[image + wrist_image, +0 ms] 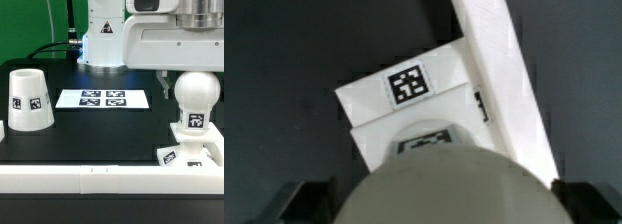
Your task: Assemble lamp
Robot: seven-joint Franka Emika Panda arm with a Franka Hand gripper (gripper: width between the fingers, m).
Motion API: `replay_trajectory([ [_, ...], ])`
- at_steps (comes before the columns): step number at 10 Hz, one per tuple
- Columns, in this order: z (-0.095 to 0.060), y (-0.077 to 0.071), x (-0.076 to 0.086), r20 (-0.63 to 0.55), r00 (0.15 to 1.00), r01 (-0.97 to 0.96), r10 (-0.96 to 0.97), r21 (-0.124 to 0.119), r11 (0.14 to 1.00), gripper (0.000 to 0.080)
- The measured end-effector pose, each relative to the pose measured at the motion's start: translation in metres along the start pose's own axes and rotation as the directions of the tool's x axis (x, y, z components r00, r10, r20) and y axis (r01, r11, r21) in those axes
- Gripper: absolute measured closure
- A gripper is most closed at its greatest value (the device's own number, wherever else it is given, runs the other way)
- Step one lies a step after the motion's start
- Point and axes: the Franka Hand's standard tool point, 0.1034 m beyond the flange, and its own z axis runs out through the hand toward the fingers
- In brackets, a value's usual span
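The lamp's white bulb (195, 97) stands upright on the flat square base (176, 155) at the exterior view's right, close to the front rail. My gripper (193, 79) comes down from above and is shut on the bulb's round head. In the wrist view the bulb's head (438, 185) fills the space between my dark fingers (299, 203), with the tagged base (402, 95) below it. The tapered shade (28, 100) stands alone on the black table at the exterior view's left, far from my gripper.
The marker board (102, 98) lies flat mid-table between shade and bulb. A white rail (90, 178) runs along the table's front edge and shows in the wrist view (509, 80) beside the base. The arm's white pedestal (105, 40) stands behind.
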Motion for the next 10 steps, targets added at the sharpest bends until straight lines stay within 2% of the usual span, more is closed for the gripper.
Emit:
replay_trajectory([
  [2, -0.0003, -0.0001, 0.0000, 0.000, 0.992, -0.125, 0.125, 0.001, 0.992, 0.0225],
  [3, -0.0006, 0.0019, -0.0002, 0.008, 0.977, -0.215, 0.215, 0.015, 0.977, 0.0225],
  [5, -0.0013, 0.0031, -0.0023, 0.023, 0.932, -0.363, 0.363, 0.025, 0.931, 0.0225],
  [8, -0.0023, 0.0019, -0.0032, 0.028, 0.868, -0.496, 0.495, 0.023, 0.868, 0.0225],
  [10, -0.0009, 0.0009, -0.0042, 0.032, 0.861, -0.509, 0.508, 0.023, 0.861, 0.0122],
])
